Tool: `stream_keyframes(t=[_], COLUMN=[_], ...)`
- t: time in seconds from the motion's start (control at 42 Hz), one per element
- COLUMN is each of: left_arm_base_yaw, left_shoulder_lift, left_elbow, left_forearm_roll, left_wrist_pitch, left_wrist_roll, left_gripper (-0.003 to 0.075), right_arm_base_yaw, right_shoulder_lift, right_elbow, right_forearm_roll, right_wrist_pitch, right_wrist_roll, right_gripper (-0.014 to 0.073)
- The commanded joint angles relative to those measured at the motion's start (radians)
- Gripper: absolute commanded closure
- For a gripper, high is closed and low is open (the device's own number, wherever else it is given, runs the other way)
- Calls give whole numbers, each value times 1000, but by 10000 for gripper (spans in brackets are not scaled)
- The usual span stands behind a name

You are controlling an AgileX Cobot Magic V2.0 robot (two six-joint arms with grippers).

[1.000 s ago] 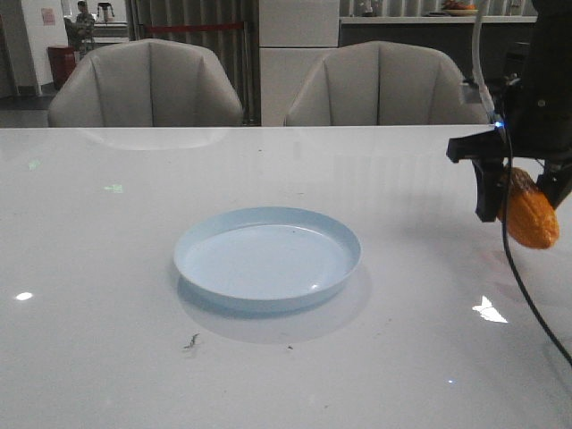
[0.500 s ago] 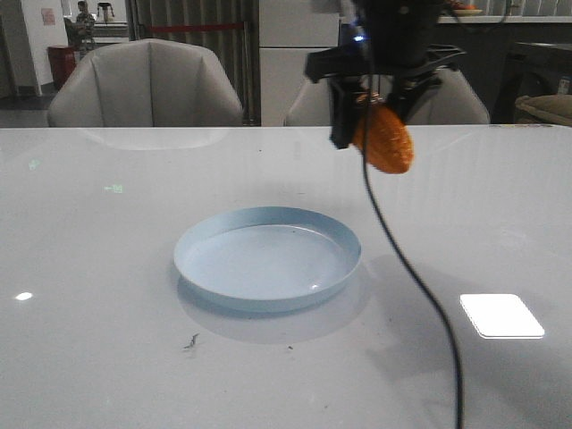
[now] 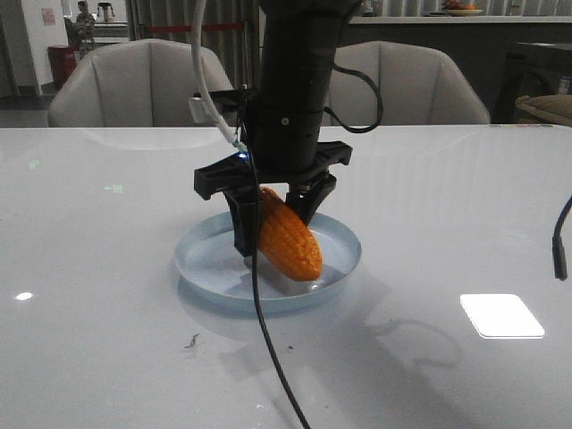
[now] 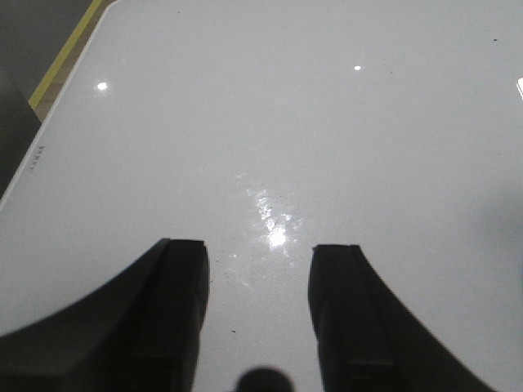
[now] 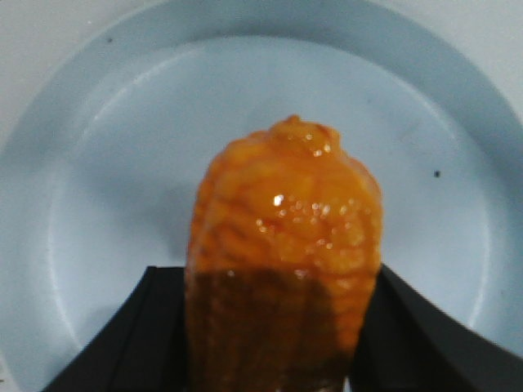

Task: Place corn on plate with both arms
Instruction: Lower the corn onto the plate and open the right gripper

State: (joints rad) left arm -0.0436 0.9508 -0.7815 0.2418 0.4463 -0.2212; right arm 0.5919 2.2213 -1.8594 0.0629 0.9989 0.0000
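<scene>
While gripped, corn (image 3: pixel 288 235) hangs over plate (image 3: pixel 201 266).

Front overview; wrist close-ups, seemingly downward

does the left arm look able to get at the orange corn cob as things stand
Probably not easily. The orange bumpy toy corn cob sits clamped in the right gripper over the round pale blue plastic plate, with that arm crowding it. The left gripper is open over bare white table, the corn nowhere in its view.

Corn (image 5: pixel 286 245) in hand (image 5: pixel 270 343) — over plate (image 5: pixel 98 163)
</scene>
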Motion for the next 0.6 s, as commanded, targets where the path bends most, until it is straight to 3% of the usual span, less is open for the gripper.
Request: stream_keyframes(t=[0.0,0.119,0.357,0.571], left_arm_base_yaw=[1,1,1,1], left_shoulder_lift=[-15,-15,-15,-15], left_elbow=[-26,-26,-26,-26], left_forearm_roll=[2,2,2,2], left_wrist_pitch=[-68,-68,-70,-70], left_wrist_roll=[-10,-10,-10,-10], left_gripper=[356,356,356,356], right_arm_base_yaw=[-2,-2,-6,-76], right_shoulder_lift=[-61,-61,-64,-170], right_elbow=[-31,-32,-85,-167], right_forearm_roll=[-3,-1,3,5], right_wrist_pitch=[-30,-54,11,40], right_wrist_roll=[0,0,0,40], right_gripper=[74,-34,-29,-29])
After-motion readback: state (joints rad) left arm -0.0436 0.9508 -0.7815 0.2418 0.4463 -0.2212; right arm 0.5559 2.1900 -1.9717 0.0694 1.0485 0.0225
